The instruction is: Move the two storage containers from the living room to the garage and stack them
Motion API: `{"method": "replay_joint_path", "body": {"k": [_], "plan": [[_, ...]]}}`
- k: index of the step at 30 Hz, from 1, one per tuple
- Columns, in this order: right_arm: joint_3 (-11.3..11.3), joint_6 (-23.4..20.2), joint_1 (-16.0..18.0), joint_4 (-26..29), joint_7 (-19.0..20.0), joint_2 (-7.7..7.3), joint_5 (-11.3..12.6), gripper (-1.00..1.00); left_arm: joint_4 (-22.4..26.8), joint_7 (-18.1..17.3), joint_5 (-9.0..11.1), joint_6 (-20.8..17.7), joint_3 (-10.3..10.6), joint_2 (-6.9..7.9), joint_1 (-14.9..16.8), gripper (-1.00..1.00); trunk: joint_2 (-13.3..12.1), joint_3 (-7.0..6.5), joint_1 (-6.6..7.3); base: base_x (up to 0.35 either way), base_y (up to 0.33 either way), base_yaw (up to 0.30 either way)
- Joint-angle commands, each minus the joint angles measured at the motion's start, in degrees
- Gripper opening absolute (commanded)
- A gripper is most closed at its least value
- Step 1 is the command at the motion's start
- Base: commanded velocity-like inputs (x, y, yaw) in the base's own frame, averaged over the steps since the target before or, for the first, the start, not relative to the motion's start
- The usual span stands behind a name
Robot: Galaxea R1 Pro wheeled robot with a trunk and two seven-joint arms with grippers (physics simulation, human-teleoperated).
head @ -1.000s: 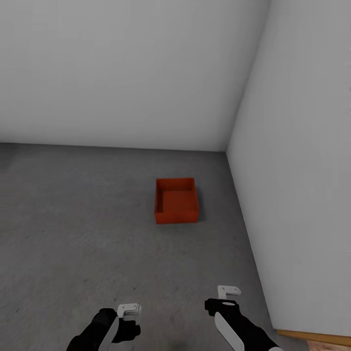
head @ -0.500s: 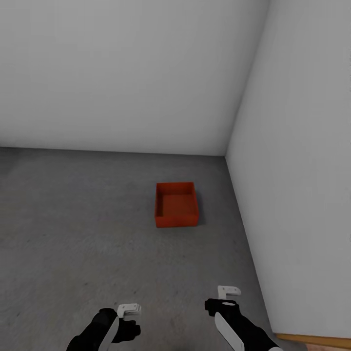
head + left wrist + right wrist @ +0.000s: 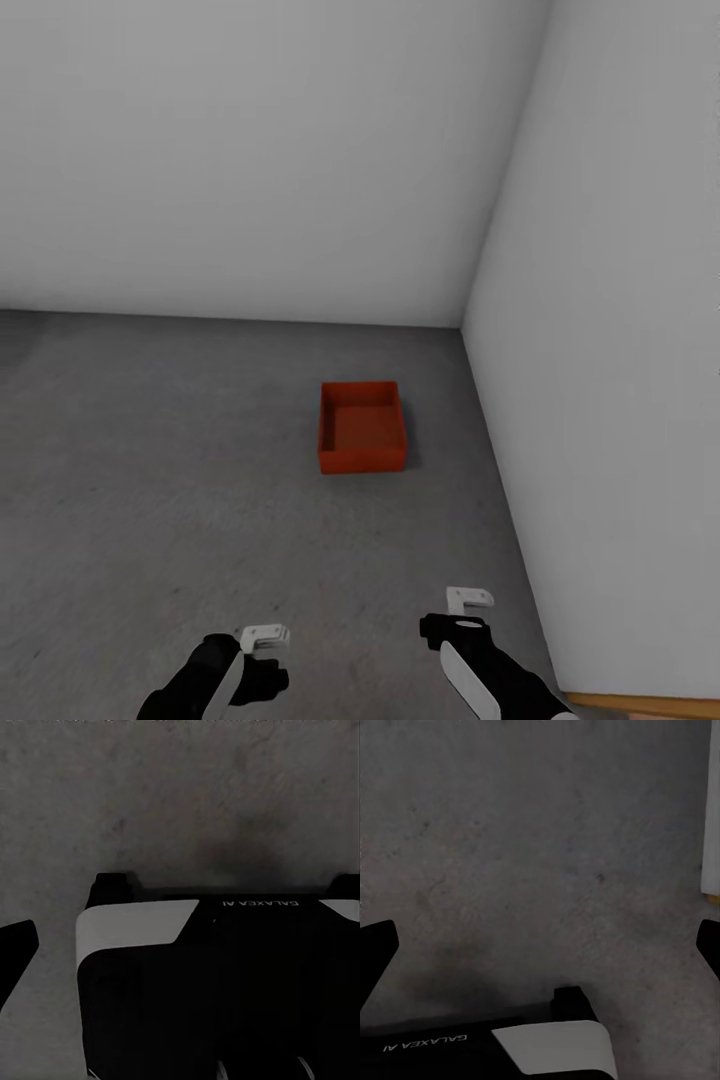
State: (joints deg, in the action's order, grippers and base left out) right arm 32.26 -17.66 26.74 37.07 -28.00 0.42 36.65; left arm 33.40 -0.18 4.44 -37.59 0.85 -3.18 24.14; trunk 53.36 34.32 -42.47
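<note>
One orange-red storage container [image 3: 361, 426] sits upright and empty on the dark grey garage floor [image 3: 150, 480], close to the corner of two white walls. No other container is in view. My left gripper [image 3: 265, 637] and right gripper [image 3: 468, 598] hang low at the near edge of the head view, well short of the container and holding nothing. In the right wrist view, dark fingertips [image 3: 375, 952] stand far apart over bare concrete, so that gripper is open. A left fingertip [image 3: 15, 949] shows equally wide in the left wrist view, above my own black-and-white body [image 3: 225, 982].
A white wall [image 3: 250, 150] runs across the back and another wall [image 3: 620, 350] runs along the right side. A strip of light wood [image 3: 640, 705] shows at the bottom right corner. Open concrete stretches to the left of the container.
The whole view has shifted: the container looks slightly smaller and lower in the picture, so the camera has drawn back from it. Both arms keep the same pose.
</note>
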Motion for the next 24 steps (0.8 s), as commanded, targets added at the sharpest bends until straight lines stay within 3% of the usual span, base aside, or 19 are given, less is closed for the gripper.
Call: {"method": "replay_joint_path", "body": {"k": [1,13,24], "plan": [[0.3,-0.2,0.1,-0.2,-0.4,-0.02,0.4,1.00,0.1,0.1,0.4,-0.3,0.1,0.02,0.0,1.00,0.0,-0.04,-0.01,0.000,0.000,0.000],[0.3,0.0,0.1,-7.6,-0.3,0.10,0.4,1.00,-0.5,-0.1,0.9,-0.3,0.0,-0.01,-0.9,1.00,0.0,-0.90,-0.01,0.000,0.000,-0.007],[0.3,0.0,0.1,-10.6,-0.3,0.02,0.7,1.00,-0.9,-0.4,1.5,-0.3,-1.1,0.06,-1.7,1.00,0.0,-0.94,-0.01,0.000,0.000,-0.001]]}}
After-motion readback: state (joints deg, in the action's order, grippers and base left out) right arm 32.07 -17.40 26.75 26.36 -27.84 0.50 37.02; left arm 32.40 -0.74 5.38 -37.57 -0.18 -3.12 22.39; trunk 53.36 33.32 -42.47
